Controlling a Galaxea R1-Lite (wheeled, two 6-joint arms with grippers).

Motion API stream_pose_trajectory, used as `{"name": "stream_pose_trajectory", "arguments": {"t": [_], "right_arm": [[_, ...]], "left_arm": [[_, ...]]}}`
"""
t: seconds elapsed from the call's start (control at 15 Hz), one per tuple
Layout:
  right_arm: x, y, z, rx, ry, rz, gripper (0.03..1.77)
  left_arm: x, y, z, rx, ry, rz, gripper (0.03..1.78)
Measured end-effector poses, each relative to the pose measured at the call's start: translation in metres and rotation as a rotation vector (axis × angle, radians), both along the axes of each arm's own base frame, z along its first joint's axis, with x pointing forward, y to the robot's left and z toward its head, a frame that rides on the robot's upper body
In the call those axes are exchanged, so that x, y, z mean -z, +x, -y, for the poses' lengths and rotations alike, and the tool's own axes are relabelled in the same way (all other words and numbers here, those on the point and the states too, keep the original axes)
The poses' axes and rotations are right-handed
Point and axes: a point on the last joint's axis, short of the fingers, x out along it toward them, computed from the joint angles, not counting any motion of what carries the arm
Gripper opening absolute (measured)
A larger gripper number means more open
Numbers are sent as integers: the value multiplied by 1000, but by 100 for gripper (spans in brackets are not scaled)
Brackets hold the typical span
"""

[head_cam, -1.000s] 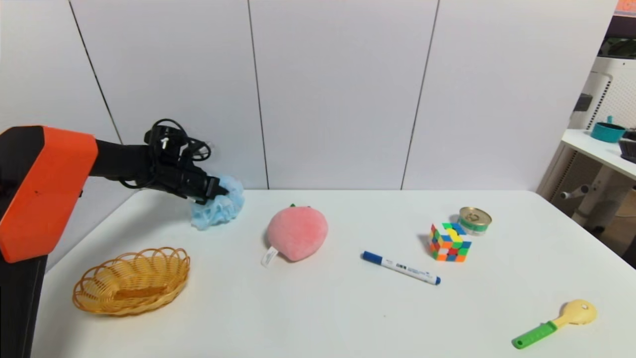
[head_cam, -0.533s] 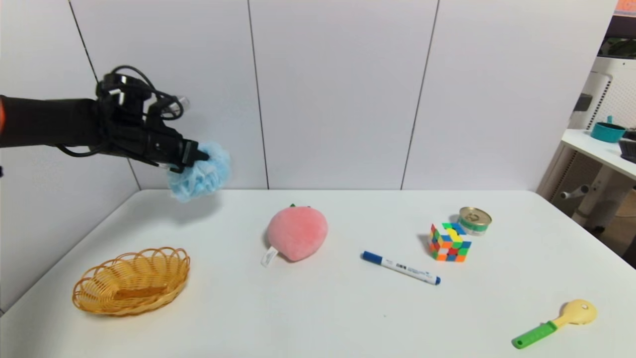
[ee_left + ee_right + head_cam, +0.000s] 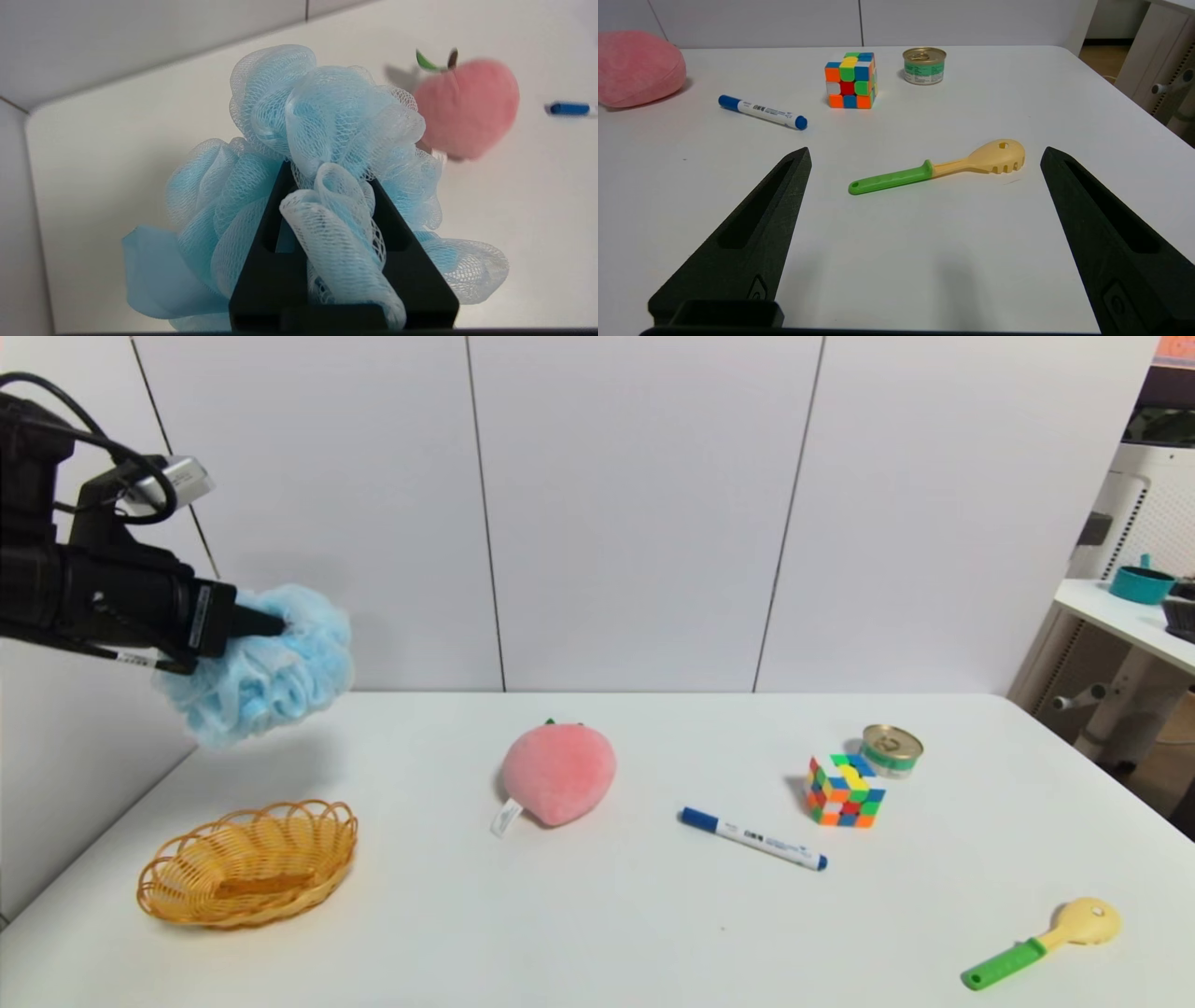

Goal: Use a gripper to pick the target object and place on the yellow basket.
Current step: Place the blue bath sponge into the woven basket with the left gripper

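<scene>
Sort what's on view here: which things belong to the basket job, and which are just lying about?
Part of the job:
- left gripper, shut on the blue bath pouf, held in the air
- yellow basket, nothing in it

Lying about on the table:
- pink plush peach
- blue marker
- puzzle cube
- tin can
- green-handled pasta spoon
- right gripper, open, idle short of the spoon

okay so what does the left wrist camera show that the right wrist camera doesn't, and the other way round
Only the left wrist view shows the left pincer shut on the blue bath pouf, held above the table.

Only the right wrist view shows the right pincer open, plus the green-handled spoon, puzzle cube and tin can.

Both show the pink plush peach, the blue marker and the white table.
</scene>
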Motion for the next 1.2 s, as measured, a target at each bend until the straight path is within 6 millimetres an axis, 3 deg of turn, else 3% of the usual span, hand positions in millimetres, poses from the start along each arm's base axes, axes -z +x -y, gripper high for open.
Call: {"name": "stream_pose_trajectory", "arguments": {"t": [0.2,0.4,0.87,1.2], "right_arm": [[0,0,0,0,0,0,170],[0,0,0,0,0,0,170],[0,0,0,-1,0,0,170],[0,0,0,0,0,0,170]], "left_arm": [[31,-38,2,11,19,-95,31],[55,-62,3,12,34,-152,31],[73,-55,1,6,37,-141,31],[80,-35,-3,-1,40,-94,92]]}}
